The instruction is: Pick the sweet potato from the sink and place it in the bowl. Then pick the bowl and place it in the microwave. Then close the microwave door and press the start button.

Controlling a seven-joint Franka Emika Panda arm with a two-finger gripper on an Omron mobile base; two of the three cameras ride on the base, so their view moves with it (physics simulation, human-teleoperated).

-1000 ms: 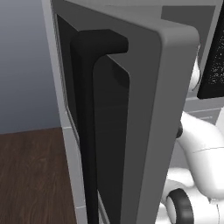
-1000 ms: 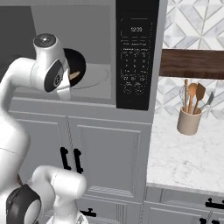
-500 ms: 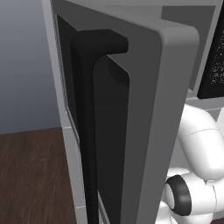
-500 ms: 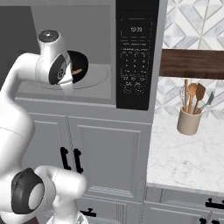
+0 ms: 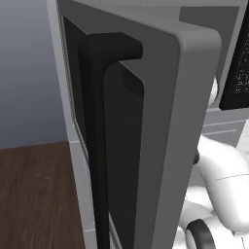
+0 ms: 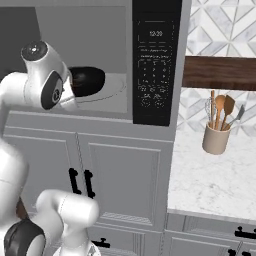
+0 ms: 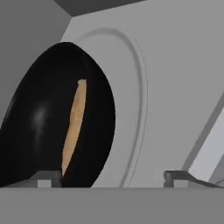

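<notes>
The glossy black round bowl [image 7: 57,118], holding the slender orange-tan sweet potato [image 7: 73,124], sits inside the grey built-in microwave [image 6: 100,60]. End effector [image 7: 113,177] fingers apart, empty. Next: withdraw, swing the grey-framed dark-glass door [image 5: 146,146] shut.

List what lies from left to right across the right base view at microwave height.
White arm → black bowl on the turntable inside the microwave → black control panel → dark wooden shelf → tan utensil holder with wooden spoons on the marble counter.
</notes>
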